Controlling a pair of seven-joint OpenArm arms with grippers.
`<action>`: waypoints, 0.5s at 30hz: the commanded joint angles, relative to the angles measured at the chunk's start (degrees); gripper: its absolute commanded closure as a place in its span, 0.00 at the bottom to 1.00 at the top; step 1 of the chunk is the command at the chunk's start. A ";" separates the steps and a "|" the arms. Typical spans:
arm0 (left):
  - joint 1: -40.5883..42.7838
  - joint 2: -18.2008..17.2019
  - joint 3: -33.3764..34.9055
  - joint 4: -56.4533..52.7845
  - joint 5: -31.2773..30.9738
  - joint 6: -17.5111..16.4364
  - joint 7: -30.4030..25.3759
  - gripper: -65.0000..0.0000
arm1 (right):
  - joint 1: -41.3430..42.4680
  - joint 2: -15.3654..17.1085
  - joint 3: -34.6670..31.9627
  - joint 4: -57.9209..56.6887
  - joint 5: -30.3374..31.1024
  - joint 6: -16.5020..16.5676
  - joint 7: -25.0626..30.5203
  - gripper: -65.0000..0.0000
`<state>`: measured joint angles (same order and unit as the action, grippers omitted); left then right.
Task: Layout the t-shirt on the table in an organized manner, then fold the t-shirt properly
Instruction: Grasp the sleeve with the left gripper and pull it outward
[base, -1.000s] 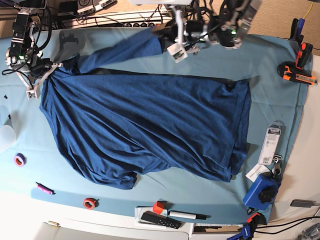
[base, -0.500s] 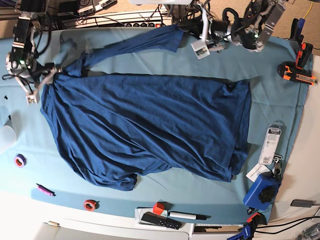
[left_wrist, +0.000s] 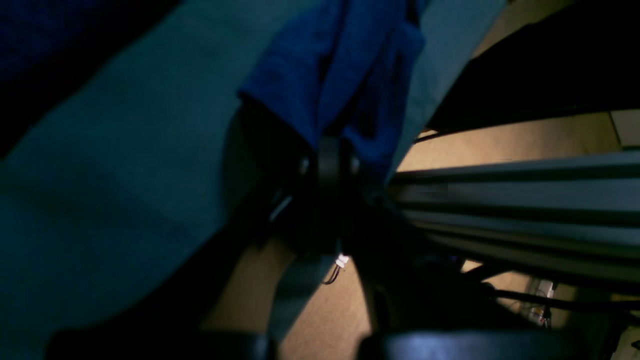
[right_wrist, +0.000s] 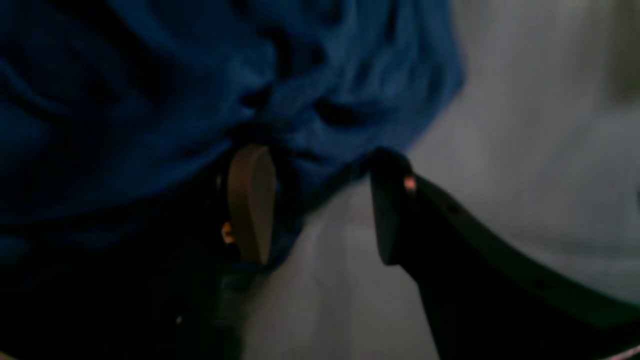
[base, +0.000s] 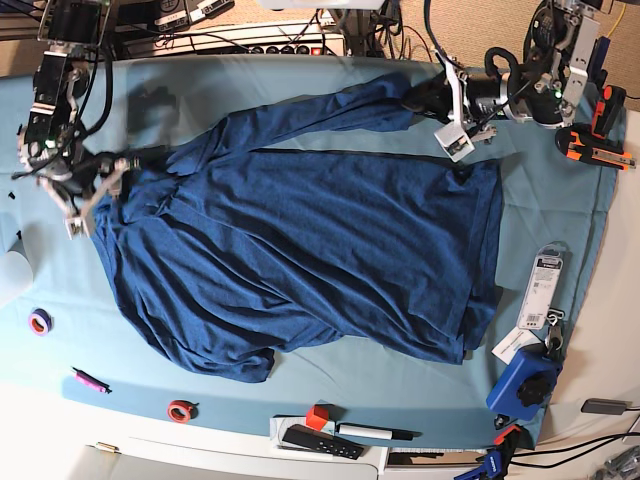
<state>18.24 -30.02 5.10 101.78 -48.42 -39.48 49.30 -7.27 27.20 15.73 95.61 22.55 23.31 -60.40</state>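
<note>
A dark navy t-shirt (base: 300, 250) is lying spread across most of the worktop (base: 540, 160), which is covered in a light teal cloth. The shirt's body is sitting fairly flat but creased, with loose folds bunching along its near edge. One part of the shirt is stretching away from the body toward the far edge of the worktop, and the left gripper (base: 447, 98) is pinching its end there. In the left wrist view, that gripper (left_wrist: 334, 150) is sitting with its jaws pressed together on a fold of blue fabric (left_wrist: 345, 70), with the teal cloth (left_wrist: 125, 175) beneath it. At the opposite end of the shirt, the right gripper (base: 85, 190) is hovering at the bunched corner of the fabric. In the right wrist view, that gripper (right_wrist: 320, 205) is standing with its jaws apart; one finger pad (right_wrist: 250, 200) is touching the rumpled navy cloth (right_wrist: 200, 90), while the other finger is sitting over bare worktop (right_wrist: 525, 150). Nothing is clamped between them. Around the shirt, small items are resting near the worktop's edges: a purple tape roll (base: 39, 321), a red tape roll (base: 180, 407), a pink marker (base: 88, 378), a black pen (base: 375, 431), and a blue tool (base: 523, 385).
</note>
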 joint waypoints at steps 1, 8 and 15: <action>-0.09 -0.83 -0.37 0.90 -1.36 -0.52 -0.57 1.00 | 0.79 1.22 0.66 1.92 0.15 -0.07 0.61 0.53; 0.02 -1.81 -0.37 0.90 -1.33 -0.52 0.90 1.00 | 0.59 1.22 7.13 6.84 -0.09 0.15 -1.46 0.53; 0.37 -6.36 -0.37 0.90 -1.36 -0.52 1.03 1.00 | 0.42 1.36 20.76 8.15 -0.07 0.90 -2.32 0.53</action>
<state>18.70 -35.64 5.15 101.78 -48.80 -39.51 50.89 -7.44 27.29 36.03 102.98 22.46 24.34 -63.68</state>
